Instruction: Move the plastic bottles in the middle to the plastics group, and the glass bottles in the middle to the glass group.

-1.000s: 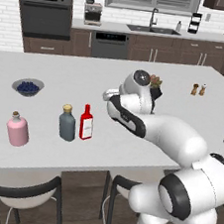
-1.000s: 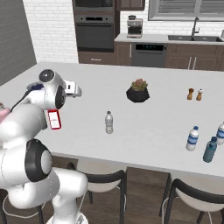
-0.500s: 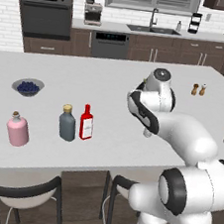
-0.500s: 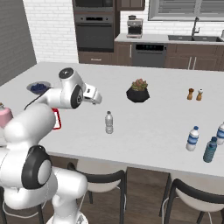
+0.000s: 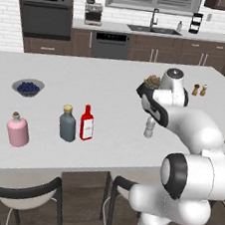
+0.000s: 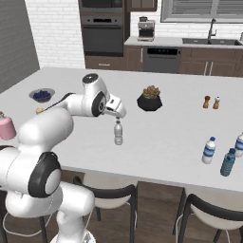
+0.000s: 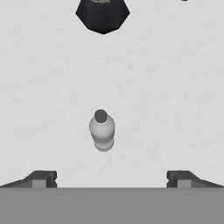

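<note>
Tool point(image 7: 109, 179) now above plainer bottle point(image 7: 102, 130).

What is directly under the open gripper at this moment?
A greyish plastic bottle stands upright on the white counter, below the open gripper, untouched. Its base is hidden by its own body.

White arm is reaching forward from the base over the table point(image 6: 156, 142), elbow bent, forearm angling toward the middle. Wrist is pointing the hand point(image 6: 117, 114) downward. Hand is hovering high above the surface, holding nothing. Its two dark fingertips point(image 7: 43, 178) are standing wide apart, jaws fully spread.
</note>
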